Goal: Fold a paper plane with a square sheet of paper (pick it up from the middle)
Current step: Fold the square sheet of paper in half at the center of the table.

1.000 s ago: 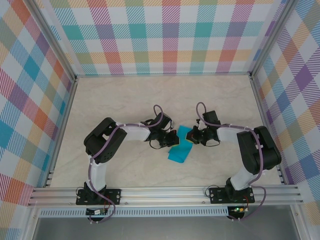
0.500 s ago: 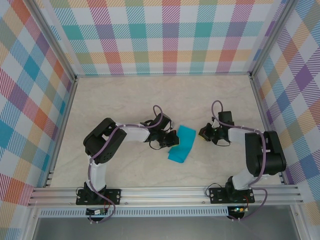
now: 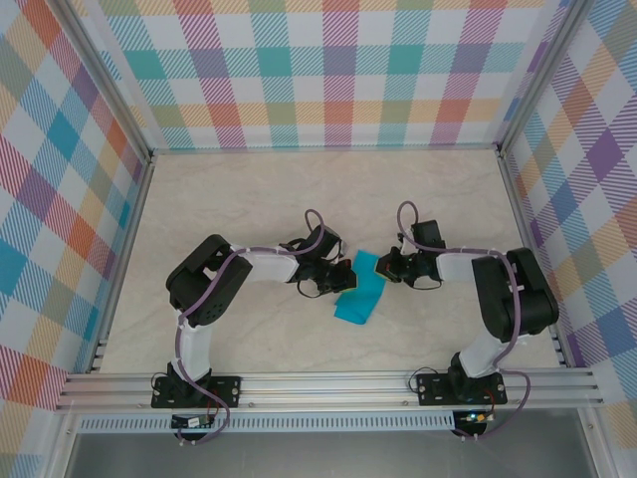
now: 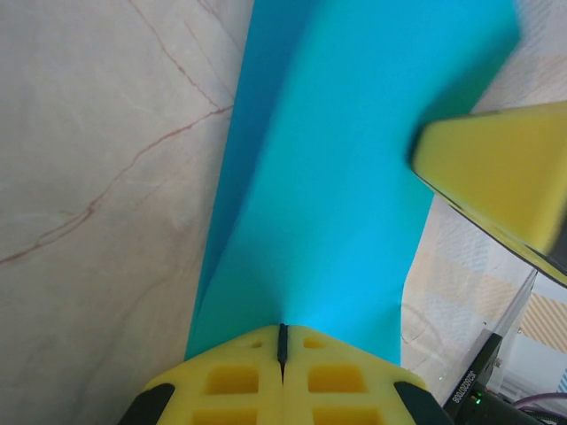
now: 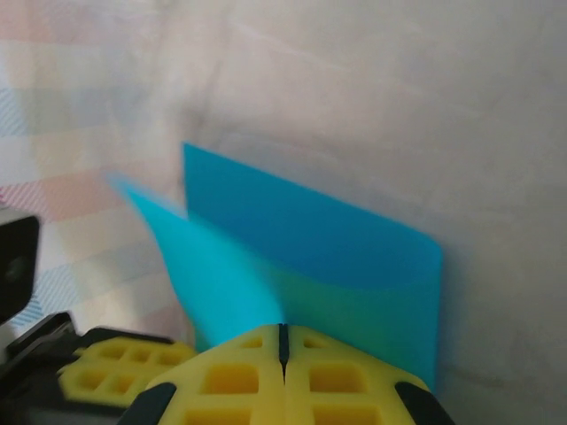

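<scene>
the paper (image 3: 360,292) lies partly folded on the table (image 3: 249,199) at the middle of the top view, with one flap lifted. the left claw (image 3: 346,275) is clenched on its left edge, and the sheet runs out from between the pads. the right claw (image 3: 385,267) is clenched too, its tip at the paper's upper right edge; i cannot tell whether it pinches the sheet.

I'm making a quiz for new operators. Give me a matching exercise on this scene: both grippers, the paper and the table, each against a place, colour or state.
1 left gripper
2 right gripper
3 sheet of paper
4 table

a marbled beige
b shut, at the paper's right edge
c teal-blue
d shut, at the paper's left edge

Pairs: 1-d, 2-b, 3-c, 4-a
</scene>
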Action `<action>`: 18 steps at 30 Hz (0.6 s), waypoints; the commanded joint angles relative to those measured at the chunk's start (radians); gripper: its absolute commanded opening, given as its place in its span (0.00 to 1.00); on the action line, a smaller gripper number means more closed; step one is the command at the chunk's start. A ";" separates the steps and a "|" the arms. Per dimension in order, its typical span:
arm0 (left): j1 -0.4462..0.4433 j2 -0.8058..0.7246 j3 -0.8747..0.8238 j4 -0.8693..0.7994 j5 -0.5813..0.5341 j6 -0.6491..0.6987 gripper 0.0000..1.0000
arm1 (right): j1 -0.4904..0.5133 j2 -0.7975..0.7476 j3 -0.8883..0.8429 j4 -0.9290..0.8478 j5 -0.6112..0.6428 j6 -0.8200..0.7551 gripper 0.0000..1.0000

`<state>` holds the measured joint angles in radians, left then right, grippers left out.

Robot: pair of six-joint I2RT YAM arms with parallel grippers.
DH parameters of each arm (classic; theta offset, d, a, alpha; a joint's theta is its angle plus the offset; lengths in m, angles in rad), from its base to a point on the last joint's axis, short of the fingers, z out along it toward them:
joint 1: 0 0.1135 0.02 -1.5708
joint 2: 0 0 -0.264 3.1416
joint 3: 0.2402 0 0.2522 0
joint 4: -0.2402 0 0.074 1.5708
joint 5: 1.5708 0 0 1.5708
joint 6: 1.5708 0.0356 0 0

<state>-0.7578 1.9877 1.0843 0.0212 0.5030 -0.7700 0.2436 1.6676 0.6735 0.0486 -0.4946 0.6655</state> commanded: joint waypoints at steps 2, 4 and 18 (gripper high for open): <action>-0.003 0.105 -0.071 -0.265 -0.162 -0.009 0.00 | -0.059 0.041 0.039 0.016 0.040 0.023 0.00; -0.002 0.103 -0.077 -0.264 -0.160 -0.009 0.00 | -0.101 0.039 0.037 0.012 0.059 0.034 0.00; -0.003 0.100 -0.065 -0.259 -0.159 -0.008 0.00 | 0.017 -0.228 -0.030 -0.151 -0.038 -0.005 0.00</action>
<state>-0.7578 1.9877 1.0840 0.0216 0.5030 -0.7700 0.2062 1.4818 0.6823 -0.0235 -0.4686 0.6884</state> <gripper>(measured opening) 0.038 0.044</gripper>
